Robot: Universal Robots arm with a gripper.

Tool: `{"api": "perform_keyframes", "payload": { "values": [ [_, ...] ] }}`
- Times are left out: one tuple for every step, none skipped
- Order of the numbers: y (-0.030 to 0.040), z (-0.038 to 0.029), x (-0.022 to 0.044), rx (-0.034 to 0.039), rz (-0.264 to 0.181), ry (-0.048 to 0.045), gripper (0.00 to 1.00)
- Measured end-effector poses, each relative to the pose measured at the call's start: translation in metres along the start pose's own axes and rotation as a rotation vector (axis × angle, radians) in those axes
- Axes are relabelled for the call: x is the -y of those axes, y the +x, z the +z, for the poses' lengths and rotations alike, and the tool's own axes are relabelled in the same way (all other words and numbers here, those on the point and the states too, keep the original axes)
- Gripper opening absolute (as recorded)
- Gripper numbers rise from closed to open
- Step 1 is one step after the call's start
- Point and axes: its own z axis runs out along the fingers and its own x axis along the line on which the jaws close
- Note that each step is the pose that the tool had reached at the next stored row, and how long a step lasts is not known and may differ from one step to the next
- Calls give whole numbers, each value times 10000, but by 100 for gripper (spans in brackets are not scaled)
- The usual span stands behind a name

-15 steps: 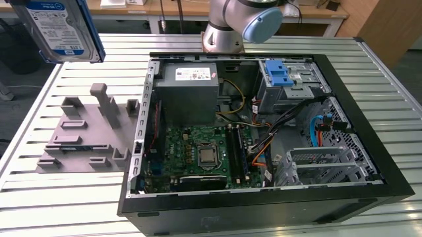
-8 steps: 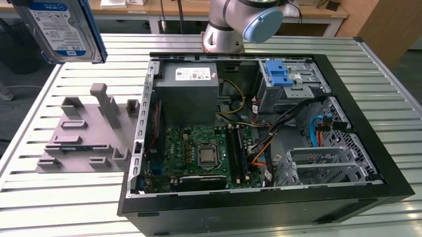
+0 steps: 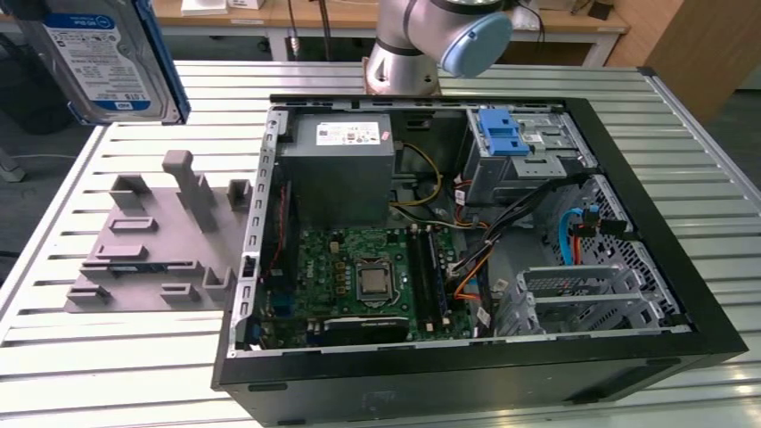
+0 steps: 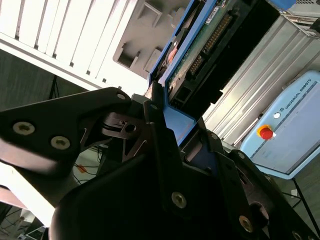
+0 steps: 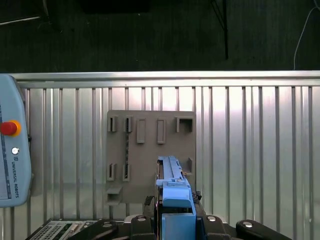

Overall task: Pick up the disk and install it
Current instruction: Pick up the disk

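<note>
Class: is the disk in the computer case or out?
Out: the gripper holds the disk aloft, away from the case.

**Blue, silver and grey around your pincer**

Your black pincer (image 4: pixel 172 117) grips the disk (image 3: pixel 102 58): silver-grey, with a white-and-blue label, blue rails and a green board underneath. Beyond the pincer, the stand (image 5: pixel 150 150) is plain grey on a table (image 5: pixel 250 150) of ribbed silver slats. Off to one side, the pale-blue teach pendant (image 5: pixel 10 170) has a red button ringed in yellow.

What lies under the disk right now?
The grey stand on the slatted table, below the disk held in the pincer. The disk covers part of the stand.
</note>
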Motion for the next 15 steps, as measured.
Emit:
{"api": "perform_keyframes", "payload": {
  "values": [
    [21,1,2,0,1,1,36],
    [38,1,7,0,1,1,36],
    [54,1,16,0,1,0,36],
    [68,2,31,1,0,0,36],
    [79,2,49,0,0,-3,36],
    [89,3,68,0,0,-6,36],
    [96,4,88,1,0,-5,36],
    [102,5,103,0,0,-6,36],
    [108,5,114,0,0,-6,36],
    [113,7,121,1,1,-6,36],
    [118,7,126,0,0,-7,36],
    [124,8,130,0,0,-7,36],
    [130,9,133,1,1,-6,36],
    [137,9,136,-1,1,-7,36],
    [149,10,140,0,1,-7,36]
  ]
}}
